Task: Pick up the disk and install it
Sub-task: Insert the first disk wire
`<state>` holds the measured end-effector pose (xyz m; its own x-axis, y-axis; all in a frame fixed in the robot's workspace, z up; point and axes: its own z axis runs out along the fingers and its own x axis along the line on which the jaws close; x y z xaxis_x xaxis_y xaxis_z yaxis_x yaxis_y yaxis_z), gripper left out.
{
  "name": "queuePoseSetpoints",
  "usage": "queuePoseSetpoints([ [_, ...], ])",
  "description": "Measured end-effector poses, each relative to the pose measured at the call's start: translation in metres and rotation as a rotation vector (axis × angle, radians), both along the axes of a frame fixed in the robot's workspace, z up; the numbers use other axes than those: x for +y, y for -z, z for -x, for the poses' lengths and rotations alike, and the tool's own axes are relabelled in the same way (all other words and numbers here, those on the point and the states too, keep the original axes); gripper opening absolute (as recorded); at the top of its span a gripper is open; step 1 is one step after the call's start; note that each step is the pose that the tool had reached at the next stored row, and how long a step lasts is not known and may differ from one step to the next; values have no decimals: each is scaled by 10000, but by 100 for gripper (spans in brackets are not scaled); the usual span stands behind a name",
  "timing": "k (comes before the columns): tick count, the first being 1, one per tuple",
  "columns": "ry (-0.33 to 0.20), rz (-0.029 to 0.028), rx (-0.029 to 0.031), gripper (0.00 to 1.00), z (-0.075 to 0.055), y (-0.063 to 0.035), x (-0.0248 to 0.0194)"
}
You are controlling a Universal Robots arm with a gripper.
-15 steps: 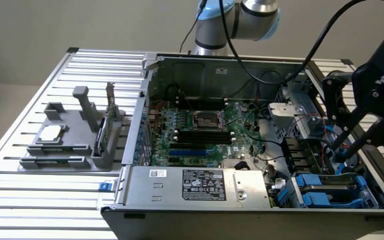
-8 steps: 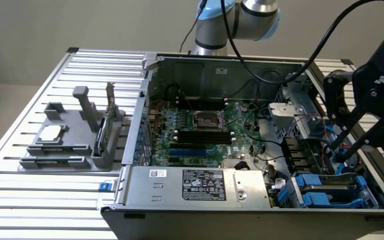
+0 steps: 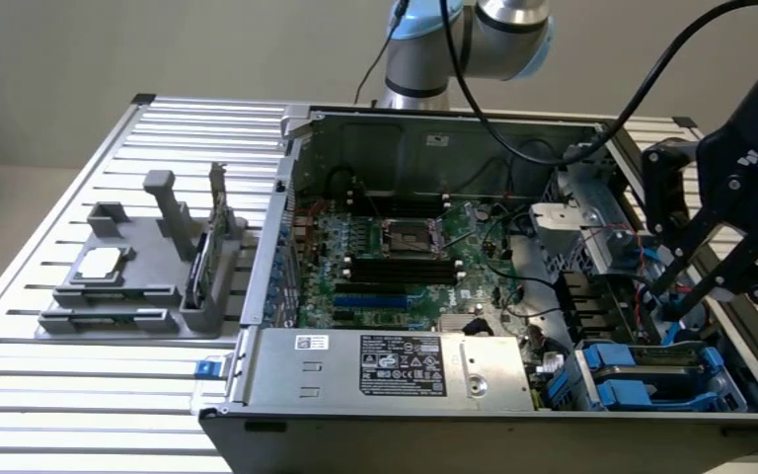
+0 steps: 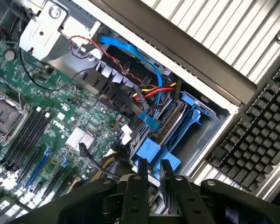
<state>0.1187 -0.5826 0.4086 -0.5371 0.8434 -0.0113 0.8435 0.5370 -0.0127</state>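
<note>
A slatted metal table holds an open computer case lying on its side, with its inside facing up. The grey robot arm rises behind the case. A green main board covers the case floor. A long silver power supply with a printed label lies along the near wall.

On the table at the exterior view's left stands a grey plastic holder, with a small square silver chip lying on it. In the wrist view, a black keyboard lies on the table just outside the case.

The black gripper hangs over the case at the exterior view's right, pointing down into the drive bay in the near corner. The disk sits in that bay, its blue frame standing against the case wall.

In the wrist view, the gripper hovers above the drive bay. It is free of the blue frame.

A red, yellow and black cable bundle and a flat blue cable run to the bay.
</note>
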Motion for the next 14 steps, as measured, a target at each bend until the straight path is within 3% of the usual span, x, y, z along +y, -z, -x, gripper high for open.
queuePoseSetpoints([
  [8, 598, -3, 0, 25, -67, 19, 12],
  [14, 650, -2, 0, 25, -258, 29, 38],
])
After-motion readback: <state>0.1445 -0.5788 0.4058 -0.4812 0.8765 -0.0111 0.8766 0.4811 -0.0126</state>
